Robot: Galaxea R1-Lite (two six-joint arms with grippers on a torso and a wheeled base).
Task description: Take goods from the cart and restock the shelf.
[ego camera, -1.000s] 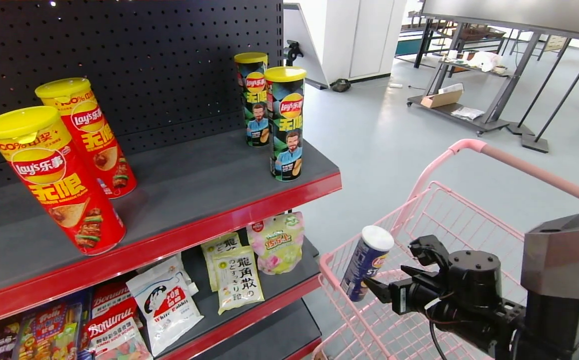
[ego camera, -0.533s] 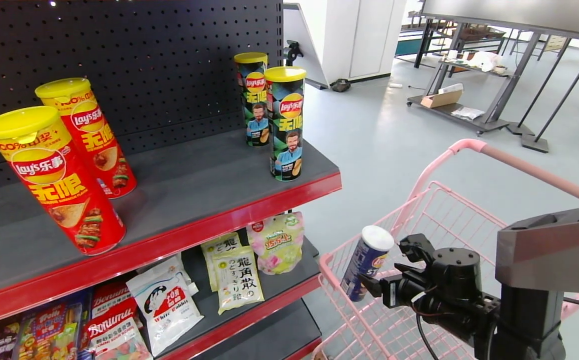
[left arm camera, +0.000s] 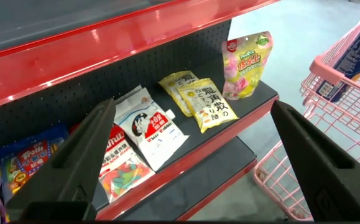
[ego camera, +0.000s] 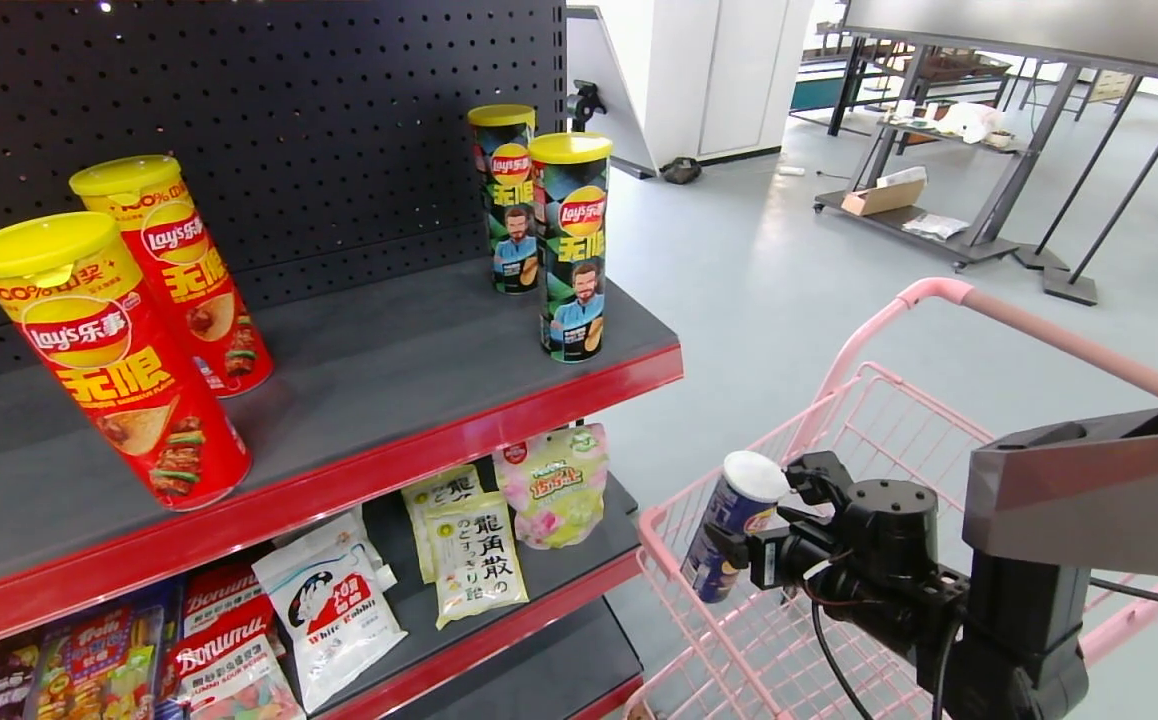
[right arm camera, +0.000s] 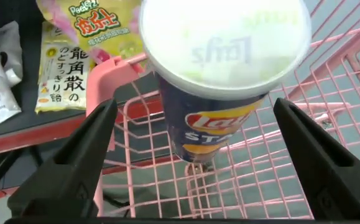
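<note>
Here, lower right, right tool (ego camera: pixel 757 502) spread either side of can (right arm camera: pixel 217 121) standing in cart (ego camera: pixel 924 292) corner. Pick step in hand; next likely clench, lift clear, carry to shelf (ego camera: pixel 419 350).

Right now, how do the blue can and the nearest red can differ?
The blue can has a white lid; the red can a yellow one. The blue can sits in the cart, inside the open right gripper; the red can stands on the shelf. Both are tubes.
</note>
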